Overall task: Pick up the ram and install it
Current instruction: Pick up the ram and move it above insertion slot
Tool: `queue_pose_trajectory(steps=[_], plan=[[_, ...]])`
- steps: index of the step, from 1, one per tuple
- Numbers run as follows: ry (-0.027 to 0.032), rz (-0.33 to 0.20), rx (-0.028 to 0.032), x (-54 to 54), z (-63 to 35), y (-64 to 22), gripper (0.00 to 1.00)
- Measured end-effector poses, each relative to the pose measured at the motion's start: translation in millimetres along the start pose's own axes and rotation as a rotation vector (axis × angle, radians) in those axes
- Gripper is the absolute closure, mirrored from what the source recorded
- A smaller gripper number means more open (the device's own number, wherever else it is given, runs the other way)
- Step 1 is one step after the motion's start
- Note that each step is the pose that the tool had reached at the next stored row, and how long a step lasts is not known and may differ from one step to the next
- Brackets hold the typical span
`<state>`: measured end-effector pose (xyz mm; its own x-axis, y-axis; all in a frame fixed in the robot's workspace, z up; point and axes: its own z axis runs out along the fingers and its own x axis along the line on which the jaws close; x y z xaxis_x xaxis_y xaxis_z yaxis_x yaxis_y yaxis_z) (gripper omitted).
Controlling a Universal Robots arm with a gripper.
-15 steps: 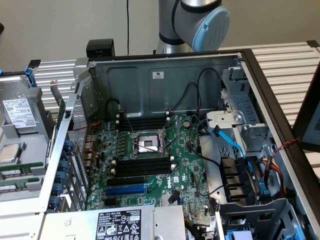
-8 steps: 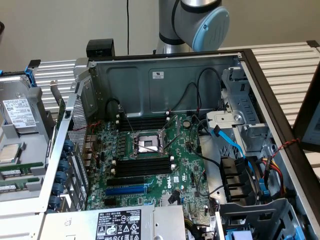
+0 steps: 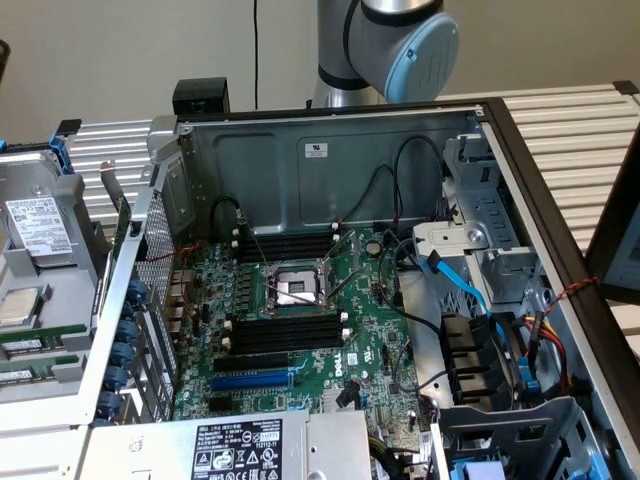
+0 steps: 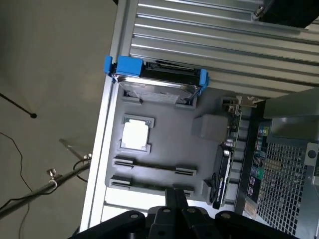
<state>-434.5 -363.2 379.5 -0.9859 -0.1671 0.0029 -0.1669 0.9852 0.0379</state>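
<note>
At the exterior view's left, resting on the ribbed metal surface (image 3: 105, 142), a grey plastic parts tray (image 3: 60, 400): silver hard drive (image 3: 35, 225) in a blue bracket at its far edge, square processor chip (image 3: 20, 305) mid-tray, then the ram (image 3: 28, 345), a thin green circuit-board stick with a white label, bedded toward the near edge just beside a second green stick (image 3: 20, 375). Further right, inside the open grey computer case (image 3: 290, 170), a green motherboard (image 3: 370, 330) with long black memory slots (image 3: 285, 330), seemingly empty, beside the bare processor socket (image 3: 295, 288). Judged as the reach-in stage of the pick, with no lifting or installing done yet. Calls, on this reading, for parting the black fingers (image 4: 172, 199) and squaring them to the stick's long faces. Supplied by the exterior view: green boards, labels, the waiting slots, the arm's blue-capped joint (image 3: 420, 50) behind the case. Supplied by the wrist view: those fingers pressed together on nothing, hovering above the tray's ram edge, both sticks edge-on as thin dark lines.
</note>
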Motion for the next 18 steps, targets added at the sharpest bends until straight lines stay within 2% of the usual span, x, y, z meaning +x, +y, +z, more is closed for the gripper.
queue_pose_trajectory(steps=[18], plan=[[0.0124, -0.327, 0.0009, 0.0, 2.7, -0.1, 0.89]])
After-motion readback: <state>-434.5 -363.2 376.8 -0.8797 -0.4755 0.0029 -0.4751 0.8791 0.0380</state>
